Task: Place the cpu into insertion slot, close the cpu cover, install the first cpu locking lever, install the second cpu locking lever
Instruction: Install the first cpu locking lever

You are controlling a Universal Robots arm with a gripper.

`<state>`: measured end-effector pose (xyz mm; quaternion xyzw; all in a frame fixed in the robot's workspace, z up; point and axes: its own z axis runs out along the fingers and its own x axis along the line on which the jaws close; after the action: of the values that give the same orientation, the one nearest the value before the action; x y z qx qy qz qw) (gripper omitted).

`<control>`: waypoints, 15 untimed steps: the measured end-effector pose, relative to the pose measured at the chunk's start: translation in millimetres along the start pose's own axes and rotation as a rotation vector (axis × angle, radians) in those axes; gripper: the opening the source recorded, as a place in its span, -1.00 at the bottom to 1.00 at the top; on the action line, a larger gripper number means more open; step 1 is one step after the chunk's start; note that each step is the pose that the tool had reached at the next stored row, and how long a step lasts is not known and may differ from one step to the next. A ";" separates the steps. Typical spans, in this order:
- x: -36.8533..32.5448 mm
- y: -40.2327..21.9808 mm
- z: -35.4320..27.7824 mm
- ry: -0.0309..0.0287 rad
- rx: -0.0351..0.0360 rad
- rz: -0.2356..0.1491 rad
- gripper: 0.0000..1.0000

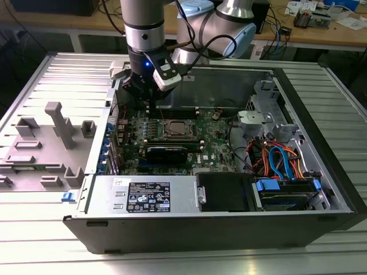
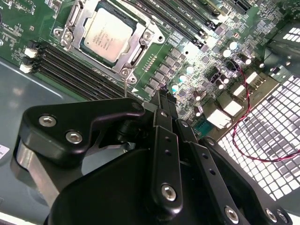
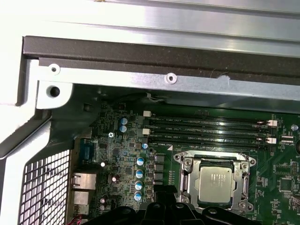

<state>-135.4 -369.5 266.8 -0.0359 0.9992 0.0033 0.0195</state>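
The cpu lies flat in the insertion slot on the green board, its silver top showing; it also shows as the cpu and the cpu. The cpu cover lies down around the chip, its window framing the metal top. My gripper hangs above the board beside the socket, toward the case's back wall, apart from the chip. Its black fingers meet at the tip with nothing between them. In the exterior view the gripper is at the socket's back left.
Long black memory slots run between the socket and the case's back wall. A perforated vent panel with a red wire lies near the gripper. A drive bay with coloured cables fills the exterior view's right. A grey fixture tray sits at its left.
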 end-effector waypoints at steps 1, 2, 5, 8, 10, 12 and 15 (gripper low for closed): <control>0.1 0.1 0.0 0.0000 0.0000 0.000 -0.79; 0.1 0.4 0.0 0.0001 0.0001 0.000 -0.79; -0.1 1.3 0.0 0.0000 0.0000 0.000 -0.79; -0.2 3.3 0.4 0.0001 0.0001 0.000 -0.79; -0.4 6.1 0.7 0.0000 0.0000 0.000 -0.79; -0.6 8.3 1.0 0.0000 0.0000 0.000 -0.79; -0.9 12.0 1.7 0.0000 -0.0001 0.000 -0.79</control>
<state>-135.3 -357.4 265.2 -0.0359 0.9992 0.0034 0.0195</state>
